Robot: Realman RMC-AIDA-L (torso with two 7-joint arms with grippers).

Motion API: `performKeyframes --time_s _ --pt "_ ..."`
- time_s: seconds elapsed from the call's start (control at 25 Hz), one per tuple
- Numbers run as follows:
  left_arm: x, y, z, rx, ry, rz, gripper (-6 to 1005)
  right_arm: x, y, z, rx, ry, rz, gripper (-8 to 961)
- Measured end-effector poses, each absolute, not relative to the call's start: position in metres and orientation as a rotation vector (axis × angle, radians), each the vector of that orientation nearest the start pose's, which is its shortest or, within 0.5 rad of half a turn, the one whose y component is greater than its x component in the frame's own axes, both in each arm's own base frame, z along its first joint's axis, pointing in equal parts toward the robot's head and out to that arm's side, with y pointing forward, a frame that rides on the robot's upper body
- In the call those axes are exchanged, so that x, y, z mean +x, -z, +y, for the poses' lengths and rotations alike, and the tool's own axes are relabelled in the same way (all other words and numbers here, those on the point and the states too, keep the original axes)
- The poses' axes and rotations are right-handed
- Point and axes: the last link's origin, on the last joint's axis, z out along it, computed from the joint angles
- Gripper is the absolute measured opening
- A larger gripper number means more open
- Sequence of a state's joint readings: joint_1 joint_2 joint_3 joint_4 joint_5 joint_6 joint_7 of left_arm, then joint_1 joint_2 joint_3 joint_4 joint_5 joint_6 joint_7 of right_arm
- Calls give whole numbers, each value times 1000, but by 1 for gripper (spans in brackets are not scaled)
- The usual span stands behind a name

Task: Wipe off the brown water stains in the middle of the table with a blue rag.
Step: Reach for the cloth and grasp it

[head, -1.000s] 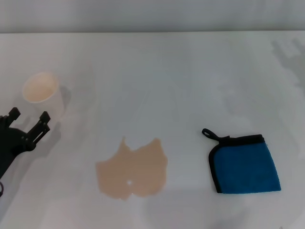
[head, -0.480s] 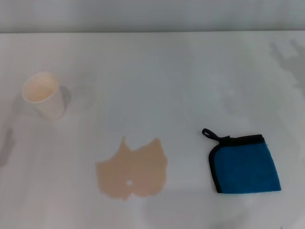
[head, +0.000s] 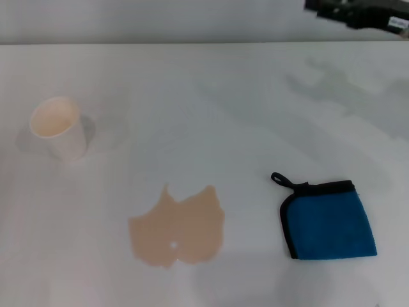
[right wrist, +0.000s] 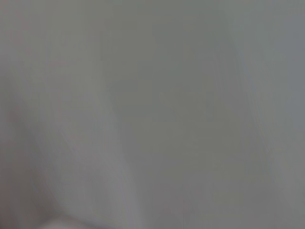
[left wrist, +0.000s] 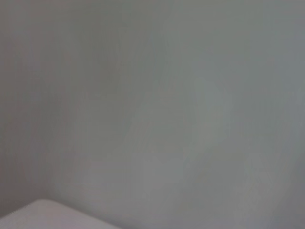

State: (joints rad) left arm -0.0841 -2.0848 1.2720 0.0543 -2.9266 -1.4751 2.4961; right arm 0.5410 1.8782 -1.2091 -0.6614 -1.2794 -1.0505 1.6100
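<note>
The brown water stains lie as a flat tan puddle with a jagged outline and a tiny white dot on the white table, at front centre. The blue rag, with black trim and a black loop, lies flat to the right of the stains, a short gap apart. A dark part of my right arm with its gripper hangs high at the far right, well away from the rag. My left gripper is out of view. Both wrist views show blurred grey with a pale edge at the bottom left.
A white paper cup with a beige inside stands upright at the left, behind and left of the stains. The table's far edge runs along the back against a grey wall.
My left gripper, near the cup one second ago, has gone out of the head view to the left. My right arm has come into view at the top right.
</note>
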Motion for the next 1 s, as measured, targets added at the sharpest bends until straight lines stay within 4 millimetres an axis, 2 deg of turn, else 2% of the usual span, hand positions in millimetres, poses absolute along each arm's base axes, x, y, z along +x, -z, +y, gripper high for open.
performKeyframes --time_s 0.24,0.44,0.64,0.84,1.0 --pt "-400 -25 191 -1325 944 -838 861 224 -66 412 -2564 -515 855 835" --pt "-398 -25 192 -1326 956 -822 861 215 -72 405 -2673 -298 875 830" --pt "-397 -27 194 -1319 963 -814 861 211 -72 397 -2693 -17 906 826" --pt "-395 -28 198 -1321 972 -805 862 197 -67 382 -2718 217 883 826" --pt "-394 -29 201 -1321 977 -800 862 184 -60 368 -2675 438 817 827"
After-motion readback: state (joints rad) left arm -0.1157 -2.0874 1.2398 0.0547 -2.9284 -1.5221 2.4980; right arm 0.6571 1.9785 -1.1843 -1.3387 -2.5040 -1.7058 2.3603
